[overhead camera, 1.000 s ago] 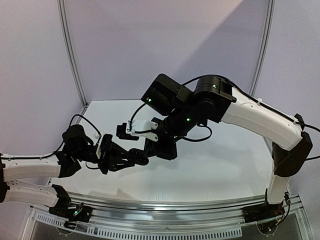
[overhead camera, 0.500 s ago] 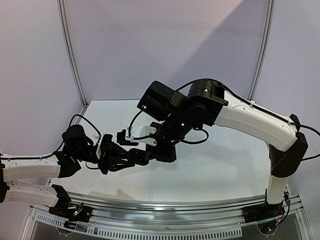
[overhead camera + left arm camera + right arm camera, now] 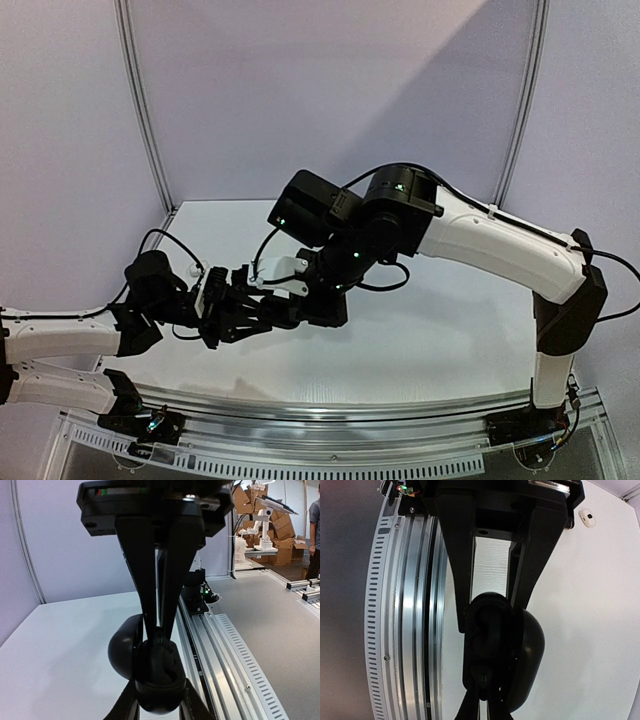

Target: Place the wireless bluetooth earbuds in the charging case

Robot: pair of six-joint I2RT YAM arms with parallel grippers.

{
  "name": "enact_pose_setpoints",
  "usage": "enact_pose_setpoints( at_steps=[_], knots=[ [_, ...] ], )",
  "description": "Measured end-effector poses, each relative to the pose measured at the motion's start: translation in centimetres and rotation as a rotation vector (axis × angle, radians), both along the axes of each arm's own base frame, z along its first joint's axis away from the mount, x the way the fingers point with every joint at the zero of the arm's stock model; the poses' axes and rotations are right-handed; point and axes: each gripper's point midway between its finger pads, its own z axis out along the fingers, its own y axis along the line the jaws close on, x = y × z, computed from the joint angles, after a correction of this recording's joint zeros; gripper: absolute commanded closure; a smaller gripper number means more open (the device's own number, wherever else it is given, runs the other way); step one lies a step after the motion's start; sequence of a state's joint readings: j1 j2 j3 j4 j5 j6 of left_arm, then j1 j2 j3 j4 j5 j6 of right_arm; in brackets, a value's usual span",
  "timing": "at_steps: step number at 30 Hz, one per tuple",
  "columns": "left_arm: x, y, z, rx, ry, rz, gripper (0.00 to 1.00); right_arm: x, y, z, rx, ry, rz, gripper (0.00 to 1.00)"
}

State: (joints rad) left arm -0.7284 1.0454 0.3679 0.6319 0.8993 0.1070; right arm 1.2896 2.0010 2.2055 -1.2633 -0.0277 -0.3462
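My left gripper (image 3: 490, 612) is shut on the sides of a black oval charging case (image 3: 487, 630), whose lid (image 3: 527, 655) hangs open to one side. My right gripper (image 3: 158, 627) is shut on a tiny black earbud (image 3: 485, 677), its tips pressed into the open case (image 3: 157, 680). In the top view the two grippers meet tip to tip above the table's near left, left (image 3: 285, 312) and right (image 3: 305, 308); the case and earbud are hidden between them there.
A small whitish earbud-like piece (image 3: 588, 517) lies on the white table (image 3: 430, 330). The aluminium rail (image 3: 225, 650) runs along the table's near edge, close under the grippers. The left arm's cable (image 3: 165, 240) loops over the table's left side.
The right arm has swung left and down, bringing the earbud to the case in the left gripper's tips. The left arm has hardly moved.
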Motion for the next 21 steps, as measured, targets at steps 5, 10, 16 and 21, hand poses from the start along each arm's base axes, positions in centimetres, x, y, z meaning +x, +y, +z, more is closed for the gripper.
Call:
enact_pose_setpoints(
  at_steps=[5,10,16,21],
  knots=[
    [0.09,-0.01,0.18,-0.006,0.007,0.006,1.0,0.3,0.04,0.12,0.0,-0.016,-0.006,0.84],
    [0.35,-0.03,0.31,-0.01,0.012,0.021,1.0,0.42,0.01,0.18,-0.003,-0.03,-0.016,0.76],
    [0.53,-0.03,0.31,-0.01,0.027,0.032,1.0,0.58,-0.05,0.18,-0.007,-0.044,-0.04,0.69],
    [0.78,-0.01,0.33,-0.009,0.038,0.048,1.0,0.91,-0.07,0.26,-0.004,-0.052,-0.074,0.66]
  ],
)
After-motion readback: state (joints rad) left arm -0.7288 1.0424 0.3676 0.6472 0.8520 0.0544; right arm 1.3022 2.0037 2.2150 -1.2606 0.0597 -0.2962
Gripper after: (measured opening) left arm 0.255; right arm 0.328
